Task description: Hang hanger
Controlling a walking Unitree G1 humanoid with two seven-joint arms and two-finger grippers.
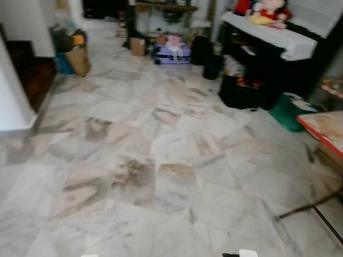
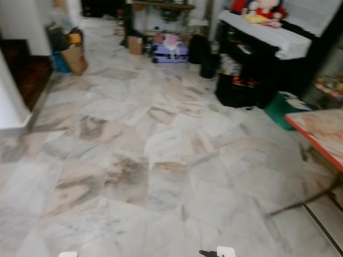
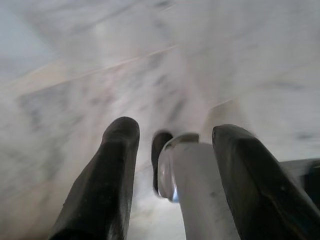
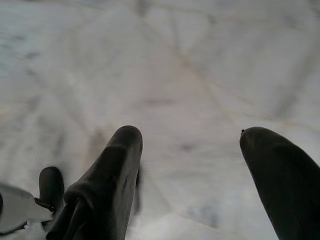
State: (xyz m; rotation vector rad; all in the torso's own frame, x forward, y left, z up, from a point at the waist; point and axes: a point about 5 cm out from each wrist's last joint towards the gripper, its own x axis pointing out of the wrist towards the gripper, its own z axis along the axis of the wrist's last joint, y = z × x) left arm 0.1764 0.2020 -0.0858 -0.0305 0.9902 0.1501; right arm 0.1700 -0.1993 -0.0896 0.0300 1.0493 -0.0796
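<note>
My left gripper (image 3: 172, 150) hangs low over the marble floor (image 1: 161, 160) with its two black fingers spread, and nothing is pinched between them; behind the gap I see a silver limb of the robot itself (a leg, I think). My right gripper (image 4: 190, 145) is also spread wide and empty, pointing down at the same pale tiles.

From the head camera, the open floor leads to a black shelf with a white cloth (image 1: 268, 32) and soft toys (image 1: 262, 10) on top, a green bin (image 1: 286, 112) beside it, and a red-edged table (image 1: 327, 131) on my right. Far back there is a purple box (image 1: 172, 52) and, on the left, a brown paper bag (image 1: 79, 60).

The hanger I cannot find in any picture, and no rail to hang it on either, so I judge the task is at the searching and walking step.

The risk now is the walking itself: the picture is blurred, and a thin dark leg of the red-edged table stands on the floor near my right foot side. A step onto it could trip me or drag it along.
</note>
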